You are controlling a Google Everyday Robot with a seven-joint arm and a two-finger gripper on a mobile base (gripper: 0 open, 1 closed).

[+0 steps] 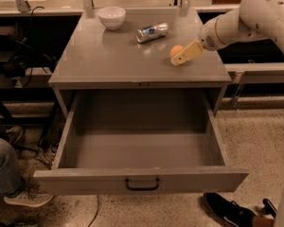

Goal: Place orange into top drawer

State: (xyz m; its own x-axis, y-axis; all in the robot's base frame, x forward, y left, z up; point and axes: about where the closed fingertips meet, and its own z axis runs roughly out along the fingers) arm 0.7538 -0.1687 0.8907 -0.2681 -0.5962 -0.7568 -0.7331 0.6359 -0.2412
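Half the orange (175,48) was hidden behind my pincer (179,58), low on the counter (109,63) near its right edge. I could not tell whether the pincer was spread or pinching. My arm ran off frame at the right. The top drawer (142,178) stood pulled out below, with room across its whole width.

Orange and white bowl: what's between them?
The drink can lies on its side between the white bowl and the orange, per the camera view. The gripper is at the orange.
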